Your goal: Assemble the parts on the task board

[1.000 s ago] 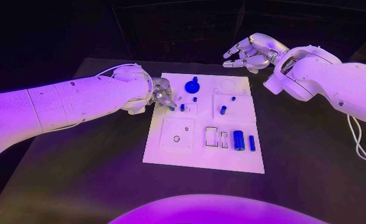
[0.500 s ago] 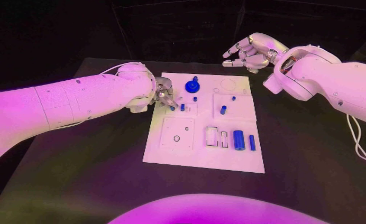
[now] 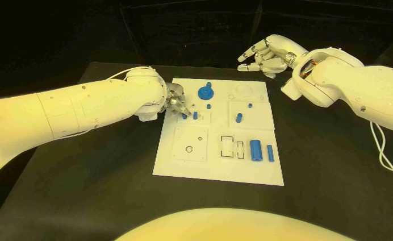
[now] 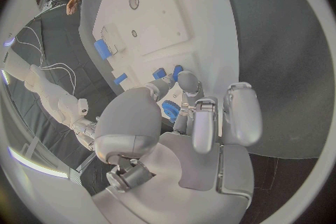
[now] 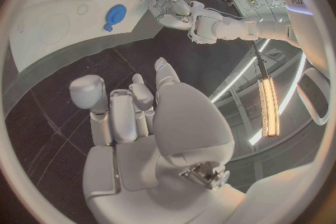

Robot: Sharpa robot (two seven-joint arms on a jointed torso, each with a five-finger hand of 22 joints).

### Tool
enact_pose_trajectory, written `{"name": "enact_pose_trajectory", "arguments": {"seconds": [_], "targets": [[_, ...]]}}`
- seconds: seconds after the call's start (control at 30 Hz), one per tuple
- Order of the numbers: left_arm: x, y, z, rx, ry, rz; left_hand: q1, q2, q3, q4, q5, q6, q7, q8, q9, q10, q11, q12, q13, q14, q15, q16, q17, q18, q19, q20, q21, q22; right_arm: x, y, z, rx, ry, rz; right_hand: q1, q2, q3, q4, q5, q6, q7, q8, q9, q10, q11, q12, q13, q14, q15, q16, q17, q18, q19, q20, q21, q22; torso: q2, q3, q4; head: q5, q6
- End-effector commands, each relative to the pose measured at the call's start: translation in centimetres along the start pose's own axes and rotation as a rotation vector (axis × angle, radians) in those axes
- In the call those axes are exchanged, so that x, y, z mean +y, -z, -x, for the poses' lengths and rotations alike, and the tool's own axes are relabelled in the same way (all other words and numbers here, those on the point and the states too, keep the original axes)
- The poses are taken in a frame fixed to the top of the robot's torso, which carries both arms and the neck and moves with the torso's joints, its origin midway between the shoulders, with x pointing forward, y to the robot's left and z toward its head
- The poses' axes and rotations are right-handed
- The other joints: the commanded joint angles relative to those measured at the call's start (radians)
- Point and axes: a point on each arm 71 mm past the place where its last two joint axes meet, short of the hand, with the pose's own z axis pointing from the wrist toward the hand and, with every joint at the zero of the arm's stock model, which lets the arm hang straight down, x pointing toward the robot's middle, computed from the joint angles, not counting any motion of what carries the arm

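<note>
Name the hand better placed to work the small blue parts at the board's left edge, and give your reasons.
Left. The left hand is already low over the task board, fingertips at the small blue parts. The right hand is raised beyond the board's far edge, holding nothing.

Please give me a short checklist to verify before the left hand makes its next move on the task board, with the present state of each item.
1. Left hand is over the task board left edge: ok.
2. Left hand holds a part: cannot tell; its fingers are curled close to a small blue peg.
3. Right hand is away from the board, raised beyond its far edge: ok.
4. Right hand holds nothing: ok.
5. Blue cylinder lies apart from both hands: ok.
</note>
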Motion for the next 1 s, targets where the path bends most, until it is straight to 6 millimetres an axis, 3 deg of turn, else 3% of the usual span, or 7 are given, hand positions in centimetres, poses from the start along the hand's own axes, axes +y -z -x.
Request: {"name": "enact_pose_trajectory", "arguments": {"seconds": [0.03, 0.2, 0.33, 0.63, 0.7, 0.9, 1.0], "targets": [[0.4, -0.1, -0.2, 0.005, 0.008, 0.024, -0.063, -0.030, -0.060, 0.036, -0.003, 0.010, 0.006, 0.001, -0.001, 0.000, 0.006, -0.006, -0.005, 0.104, 0.001, 0.003, 0.263, 0.002, 0.000, 0.002, -0.007, -0.002, 0.1, -0.1, 0.0, 0.005, 0.001, 0.008, -0.001, 0.007, -0.008, 0.000, 0.005, -0.010, 0.000, 0.005, -0.001, -0.010, 0.000, -0.006, -0.002, 0.019, -0.004, -0.005, -0.002, 0.008, -0.007, -0.002, -0.007, -0.003, 0.000, -0.0006, -0.0003, 0.002, 0.001], [0.6, -0.2, 0.0, -0.013, 0.033, 0.027, -0.140, -0.043, -0.161, 0.104, -0.002, 0.012, 0.003, -0.004, -0.003, -0.010, 0.003, -0.011, -0.016, 0.104, 0.000, 0.003, 0.263, 0.003, 0.000, 0.000, -0.010, -0.002, 0.1, -0.1, 0.0, 0.004, -0.007, 0.007, -0.008, 0.010, -0.014, 0.007, 0.002, -0.013, 0.001, 0.007, -0.001, -0.012, 0.001, -0.006, -0.003, 0.019, -0.003, -0.007, -0.002, 0.008, -0.007, -0.002, -0.009, -0.005, -0.001, 0.0006, -0.0003, 0.002, 0.003], [0.7, -0.2, 0.2, -0.026, 0.050, 0.025, -0.152, -0.050, -0.226, 0.132, -0.001, 0.013, -0.001, -0.004, -0.003, -0.013, 0.001, -0.010, -0.016, 0.104, -0.004, 0.003, 0.263, 0.002, 0.001, -0.001, -0.011, -0.002, 0.1, -0.1, 0.1, 0.004, -0.012, 0.007, -0.008, 0.011, -0.015, 0.007, -0.001, -0.013, 0.001, 0.007, -0.001, -0.012, 0.001, -0.005, -0.003, 0.019, -0.003, -0.007, -0.003, 0.008, -0.007, -0.002, -0.010, -0.005, -0.001, -0.0006, -0.0004, 0.000, 0.004], [1.0, 0.3, 0.5, -0.086, 0.119, -0.013, -0.090, -0.014, -0.346, 0.167, 0.001, 0.006, -0.001, -0.006, -0.001, -0.029, 0.001, -0.020, -0.035, 0.104, -0.005, 0.003, 0.263, 0.006, -0.003, -0.005, -0.026, -0.014, -0.1, 0.0, 0.1, 0.003, -0.013, 0.003, 0.004, 0.008, -0.017, 0.000, -0.007, -0.015, 0.001, 0.009, -0.001, -0.013, 0.001, -0.005, -0.004, 0.018, -0.003, -0.008, -0.003, 0.008, -0.007, -0.002, -0.011, -0.007, 0.000, -0.0013, 0.0008, -0.004, 0.003], [1.0, 0.5, 0.8, -0.121, 0.176, -0.050, -0.062, 0.000, -0.378, 0.174, 0.002, -0.015, 0.008, -0.015, -0.003, -0.076, 0.006, -0.075, -0.109, 0.100, -0.001, -0.006, 0.250, 0.014, -0.020, -0.001, -0.065, -0.055, -0.1, 0.0, 0.2, 0.002, -0.013, 0.001, 0.005, 0.008, -0.018, 0.000, -0.008, -0.015, 0.001, 0.009, -0.001, -0.013, 0.001, -0.005, -0.004, 0.018, -0.003, -0.008, -0.002, 0.008, -0.007, -0.002, -0.011, -0.007, 0.000, -0.0005, 0.0006, -0.005, 0.004], [0.8, 0.9, 1.7, -0.196, 0.304, -0.158, 0.015, 0.010, -0.455, 0.197, 0.007, -0.141, 0.069, -0.068, -0.040, -0.225, 0.065, -0.160, -0.162, 0.008, 0.047, -0.199, 0.016, 0.074, -0.163, 0.039, -0.378, -0.371, -0.2, -0.1, 0.2, 0.002, -0.012, -0.003, 0.005, 0.008, -0.018, 0.000, -0.008, -0.015, 0.001, 0.009, -0.001, -0.013, 0.001, -0.004, -0.004, 0.019, -0.003, -0.008, -0.002, 0.008, -0.007, -0.002, -0.012, -0.007, 0.000, -0.0007, 0.0002, -0.007, 0.004], [0.5, 0.9, 1.9, -0.221, 0.323, -0.208, 0.085, 0.025, -0.459, 0.176, 0.034, -0.173, 0.089, -0.085, -0.061, -0.280, 0.085, -0.189, -0.185, -0.045, 0.064, -0.293, -0.090, 0.100, -0.227, 0.053, -0.522, -0.509, -0.3, -0.1, 0.2, 0.001, -0.012, -0.004, 0.005, 0.009, -0.018, 0.000, -0.008, -0.015, 0.001, 0.009, -0.001, -0.013, 0.001, -0.004, -0.003, 0.019, -0.003, -0.007, -0.002, 0.008, -0.007, -0.002, -0.012, -0.007, 0.000, 0.0001, -0.0002, -0.006, 0.005]]}}
